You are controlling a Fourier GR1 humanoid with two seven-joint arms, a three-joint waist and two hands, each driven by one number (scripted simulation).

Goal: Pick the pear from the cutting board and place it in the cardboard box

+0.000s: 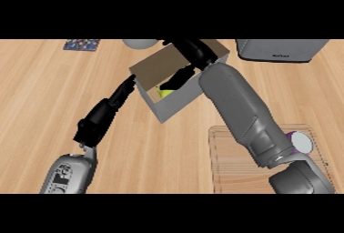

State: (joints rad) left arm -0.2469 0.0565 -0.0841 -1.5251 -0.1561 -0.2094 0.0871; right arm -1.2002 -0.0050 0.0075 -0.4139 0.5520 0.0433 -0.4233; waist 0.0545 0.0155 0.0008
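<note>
right hand (178, 78): down inside the cardboard box (178, 103), forearm slanting in from near right over the cutting board (227, 169); kept low, probably so the pear gets set down rather than let fall; fingers point down at the pear, cannot tell if pinching it or just apart from it.
pear (163, 93): inside the box, toward its near-left corner, just under the right hand's fingertips; off the cutting board already; cannot tell if resting on the box floor.
pear look: yellow-green, smooth; only a small patch shows, rest hidden by hand and box wall; shape not readable.
left hand (107, 111): left of the box, fingers straight and pressed together, tips seemingly touching the box's left wall by the flap; likely bracing the box against sliding.
box: open top, brown flap raised at far left, pale outer walls, set at an angle, just far-left of the cutting board.
cutting board: near right; purple-and-white round thing (301, 142) at its right edge, no part of the task.
stage: placing nearly done, by judgement; letting go and pulling out left.
</note>
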